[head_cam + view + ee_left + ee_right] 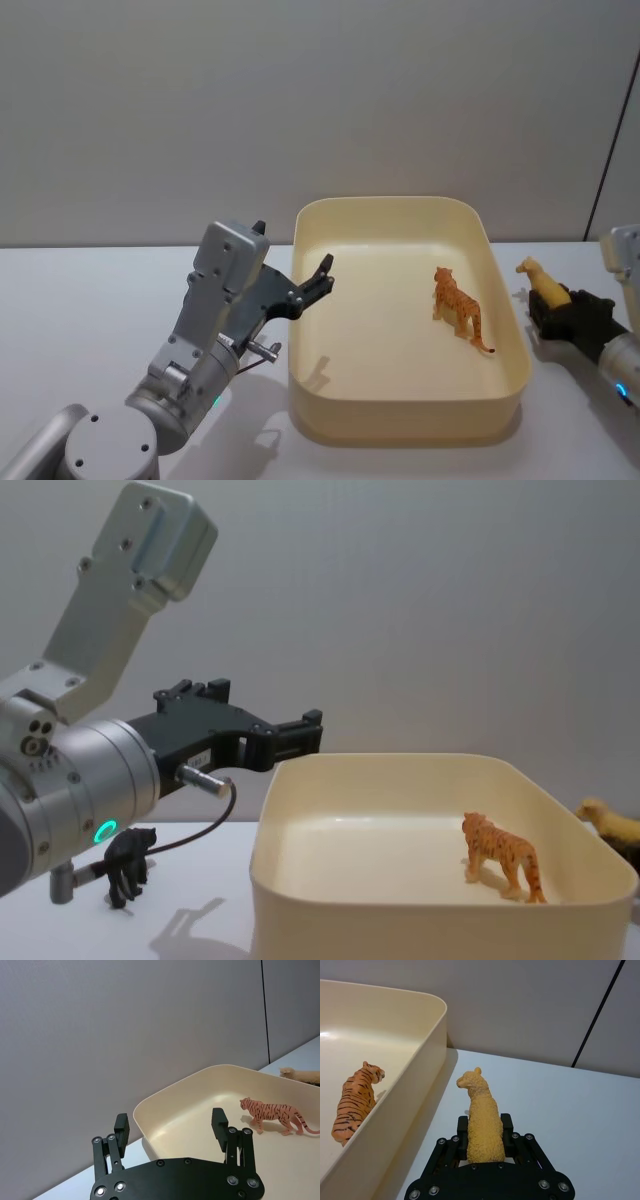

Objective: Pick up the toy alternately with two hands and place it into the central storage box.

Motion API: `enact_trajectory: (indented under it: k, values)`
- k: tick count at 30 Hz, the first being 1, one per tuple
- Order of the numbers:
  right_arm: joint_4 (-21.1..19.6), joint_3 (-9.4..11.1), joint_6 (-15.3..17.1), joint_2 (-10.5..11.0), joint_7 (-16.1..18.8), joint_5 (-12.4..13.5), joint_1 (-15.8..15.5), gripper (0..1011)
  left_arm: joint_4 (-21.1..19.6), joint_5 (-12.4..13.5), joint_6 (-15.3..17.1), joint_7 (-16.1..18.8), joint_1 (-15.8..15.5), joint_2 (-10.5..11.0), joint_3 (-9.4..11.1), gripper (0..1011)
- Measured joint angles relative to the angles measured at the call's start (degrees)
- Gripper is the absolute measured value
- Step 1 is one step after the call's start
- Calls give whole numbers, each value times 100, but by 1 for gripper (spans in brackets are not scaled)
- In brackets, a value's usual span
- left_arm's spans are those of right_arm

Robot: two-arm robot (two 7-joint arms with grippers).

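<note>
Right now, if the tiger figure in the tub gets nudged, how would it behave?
The tiger figure looks like rigid moulded plastic, so probably stiff and light. It stands on thin legs on the smooth floor of the cream tub, so a nudge would likely tip or slide it.

test lab — plain table (90,300), grey wall (300,100)

White table (80,300), grey wall (300,100) — dark seam (612,145)

No lettering, label, brand or number can be read anywhere, except on a small, partly legible label on the left gripper.
</note>
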Motion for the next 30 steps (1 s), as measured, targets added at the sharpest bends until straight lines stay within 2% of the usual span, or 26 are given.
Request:
enact_trajectory:
  k: [10, 16, 24, 30]
  values:
    - [-641, 142, -285, 224, 143, 90, -381, 363, 0, 0, 0, 0, 0, 0, 0, 1001]
    - [-1181, 242, -518, 362, 347, 242, -591, 362, 0, 0, 0, 0, 0, 0, 0, 1001]
    - [-1565, 279, -692, 396, 612, 434, -583, 363, 0, 0, 0, 0, 0, 0, 0, 1001]
    - [-1610, 244, -635, 324, 830, 531, -410, 363, 0, 0, 0, 0, 0, 0, 0, 1001]
